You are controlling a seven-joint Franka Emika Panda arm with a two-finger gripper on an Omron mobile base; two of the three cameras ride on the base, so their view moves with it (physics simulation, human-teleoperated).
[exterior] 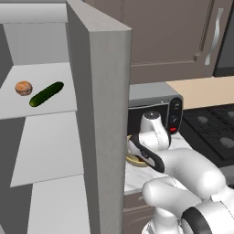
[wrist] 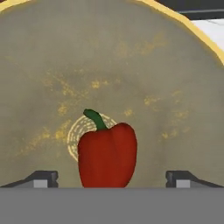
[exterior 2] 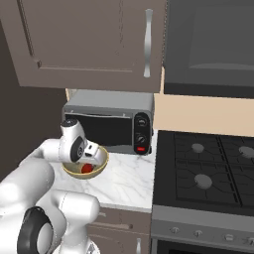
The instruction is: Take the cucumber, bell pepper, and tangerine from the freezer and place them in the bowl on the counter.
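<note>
While the gripper is held with its fingers spread wide and released, the bell pepper is seen between them, untouched, lying in the bowl, with the tangerine and cucumber left on a freezer shelf.

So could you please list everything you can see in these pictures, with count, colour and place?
Bell pepper: one, red, inside the bowl.
Bowl: one, pale yellow-olive, on the counter before the microwave.
Tangerine: one, orange-tan, freezer shelf.
Cucumber: one, dark green, same shelf, right of the tangerine.
Freezer: one, grey, door open, left of the counter.
Counter: one, white marble.
Microwave: one, grey, back of the counter.
Stove: one, black, right of the counter.
Wall cupboards: brown, above.
Gripper: one, jaws open either side of the pepper, over the bowl.
</note>
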